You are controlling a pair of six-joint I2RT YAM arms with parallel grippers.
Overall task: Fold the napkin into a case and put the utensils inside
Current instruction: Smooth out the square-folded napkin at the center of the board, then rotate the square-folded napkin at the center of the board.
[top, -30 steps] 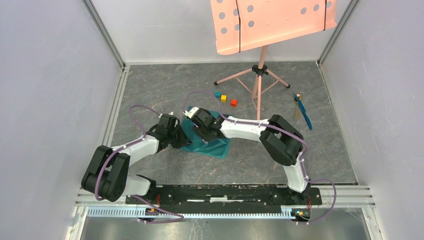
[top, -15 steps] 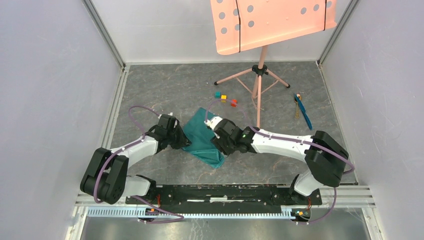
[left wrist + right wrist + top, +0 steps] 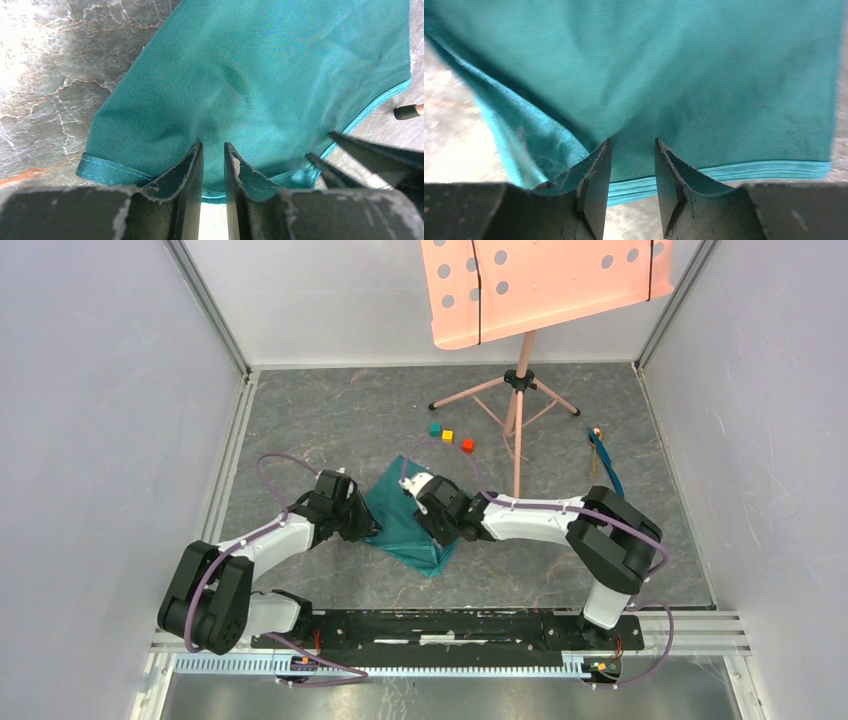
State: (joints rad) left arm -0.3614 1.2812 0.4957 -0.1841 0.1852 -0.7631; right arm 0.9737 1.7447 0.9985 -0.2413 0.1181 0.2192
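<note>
The teal-green napkin (image 3: 396, 508) lies folded on the grey table, between my two grippers. My left gripper (image 3: 370, 529) sits at its left edge. In the left wrist view its jaws (image 3: 213, 145) stand slightly apart over the napkin (image 3: 260, 75), whose hem shows through the gap. My right gripper (image 3: 430, 524) sits at the right edge, open (image 3: 632, 141), with the napkin (image 3: 704, 75) lying under it and nothing pinched. The utensils lie far right: a thin blue piece (image 3: 608, 472) and a golden-brown spoon bowl (image 3: 596, 433).
Teal (image 3: 435, 428), yellow (image 3: 447, 435) and red (image 3: 467, 444) cubes sit behind the napkin. A pink music stand (image 3: 520, 380) stands at the back, and one of its legs (image 3: 516, 475) reaches down close to my right arm. Walls close in both sides.
My right gripper moved to the napkin's right edge. Its jaws narrowed. The left jaws parted a little. The napkin still lies folded, partly under both grippers.
</note>
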